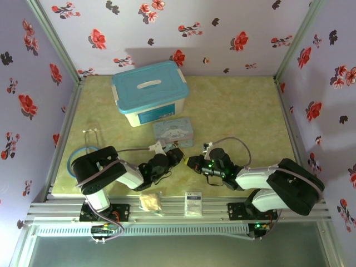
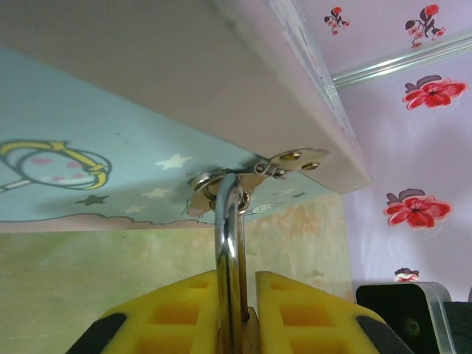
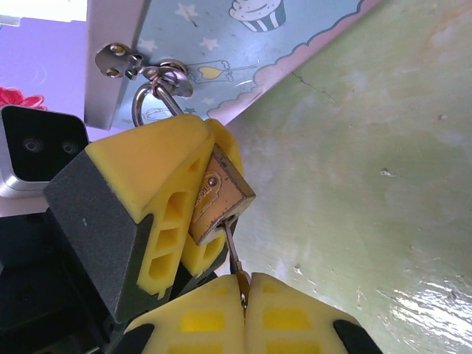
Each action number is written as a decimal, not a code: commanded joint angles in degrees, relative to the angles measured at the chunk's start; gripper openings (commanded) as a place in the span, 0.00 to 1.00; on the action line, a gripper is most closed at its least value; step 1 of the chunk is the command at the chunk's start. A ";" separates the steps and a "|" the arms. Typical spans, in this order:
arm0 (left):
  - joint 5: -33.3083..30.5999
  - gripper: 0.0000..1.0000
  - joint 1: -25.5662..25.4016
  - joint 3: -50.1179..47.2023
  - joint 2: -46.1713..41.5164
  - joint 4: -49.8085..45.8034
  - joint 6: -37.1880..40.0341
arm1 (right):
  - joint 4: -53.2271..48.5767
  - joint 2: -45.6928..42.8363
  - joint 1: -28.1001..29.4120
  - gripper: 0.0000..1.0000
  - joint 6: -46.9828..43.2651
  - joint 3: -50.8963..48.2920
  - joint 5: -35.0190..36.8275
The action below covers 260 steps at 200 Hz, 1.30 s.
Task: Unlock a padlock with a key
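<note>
- The padlock was clamped by its brass body between the left fingers, at the front edge of the pastel cartoon tin.
- Its silver shackle was threaded through the ring of the tin's metal hasp.
- The key was pinched by its head between the right fingers, which were pressed close together. Its thin shaft was angled up to the padlock's underside.
- The two sets of fingers were brought almost tip to tip, near the middle of the green surface.
- The tin was lying just in front of a white box with a blue lid.
- A small white card packet was seen on the near rail between the arm bases.
</note>
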 commanded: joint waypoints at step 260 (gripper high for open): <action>4.02 0.00 -1.84 0.76 2.03 9.32 -2.89 | 36.69 22.13 -5.04 0.00 8.16 4.08 -4.54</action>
